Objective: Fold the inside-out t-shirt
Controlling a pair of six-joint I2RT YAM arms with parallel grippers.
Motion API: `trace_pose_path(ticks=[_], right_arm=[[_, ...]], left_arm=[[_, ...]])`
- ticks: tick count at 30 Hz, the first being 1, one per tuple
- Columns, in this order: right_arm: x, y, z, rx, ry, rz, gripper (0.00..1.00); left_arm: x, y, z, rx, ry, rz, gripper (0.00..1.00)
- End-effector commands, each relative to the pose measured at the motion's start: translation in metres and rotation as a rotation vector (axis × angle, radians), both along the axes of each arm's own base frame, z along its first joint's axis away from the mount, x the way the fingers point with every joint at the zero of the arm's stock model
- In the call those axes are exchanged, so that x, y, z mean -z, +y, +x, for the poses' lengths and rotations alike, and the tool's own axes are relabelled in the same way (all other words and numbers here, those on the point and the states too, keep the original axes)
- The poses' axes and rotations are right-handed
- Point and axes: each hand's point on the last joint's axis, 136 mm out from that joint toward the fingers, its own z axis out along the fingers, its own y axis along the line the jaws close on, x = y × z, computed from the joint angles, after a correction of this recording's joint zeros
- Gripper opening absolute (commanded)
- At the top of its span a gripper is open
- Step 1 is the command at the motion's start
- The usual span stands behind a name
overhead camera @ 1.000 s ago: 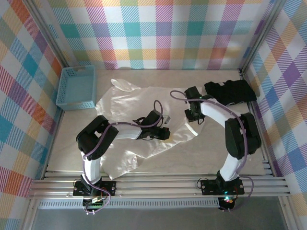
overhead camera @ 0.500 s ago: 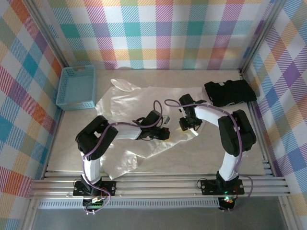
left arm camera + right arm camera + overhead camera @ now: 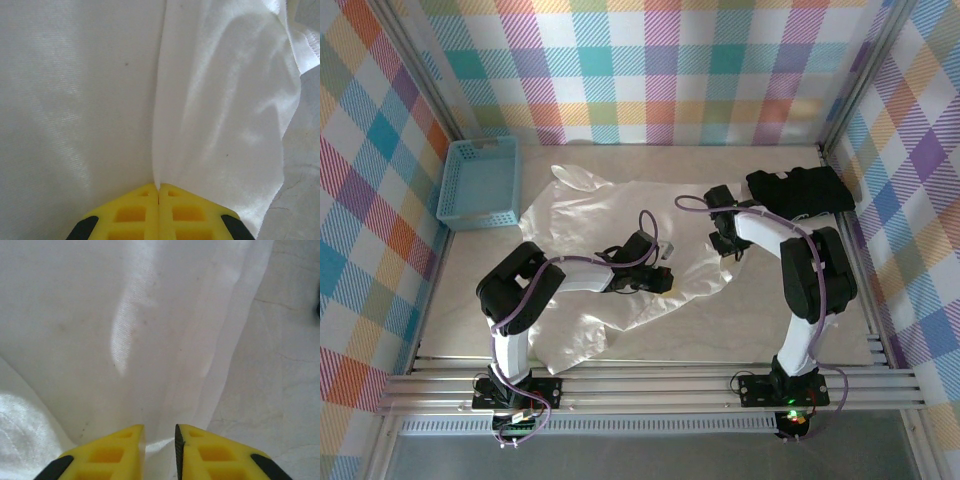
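The inside-out t-shirt (image 3: 582, 214) lies spread and wrinkled across the middle of the table, white and glossy. My left gripper (image 3: 664, 282) rests low on its middle part. In the left wrist view its yellow fingers (image 3: 135, 212) are pressed together, pinching a raised fold of the shirt (image 3: 220, 115) at their tips. My right gripper (image 3: 725, 249) is at the shirt's right edge. In the right wrist view the right gripper (image 3: 160, 428) has its jaws a narrow gap apart, with a fold of the shirt's hem (image 3: 200, 365) lying between them.
A blue basket (image 3: 480, 182) stands at the far left by the wall. A black folded garment (image 3: 801, 192) lies at the back right, close to the right arm. Bare tabletop (image 3: 280, 380) shows just right of the shirt's edge.
The right gripper swung left over the shirt, then came back to its right edge, and its jaws narrowed around the hem. The left gripper stayed put, shut on its fold.
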Motion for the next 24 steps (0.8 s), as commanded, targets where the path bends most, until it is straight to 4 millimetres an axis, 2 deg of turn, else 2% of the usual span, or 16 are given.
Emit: trace_pose_path(ticks=[1,4,7,9,16,24], right_arm=[[-0.003,0.005,-0.001,-0.008,0.02,0.023,0.19],[-0.012,0.025,-0.01,-0.039,0.021,0.159,0.21],[-0.018,0.053,-0.017,-0.113,0.038,0.322,0.3],[-0.017,0.065,-0.015,-0.142,0.054,0.386,0.35],[-0.004,0.083,0.007,-0.15,0.112,0.501,0.49],[0.008,0.085,0.017,-0.132,0.151,0.492,0.5]], left_arm=[[0.011,0.011,-0.012,0.019,0.016,0.061,0.0],[0.01,0.011,-0.011,0.019,0.015,0.058,0.0],[0.01,0.01,-0.012,0.019,0.018,0.054,0.0],[0.011,0.009,-0.012,0.02,0.022,0.052,0.0],[0.009,0.007,-0.011,0.022,0.024,0.044,0.0],[0.009,0.005,-0.011,0.028,0.027,0.041,0.0]])
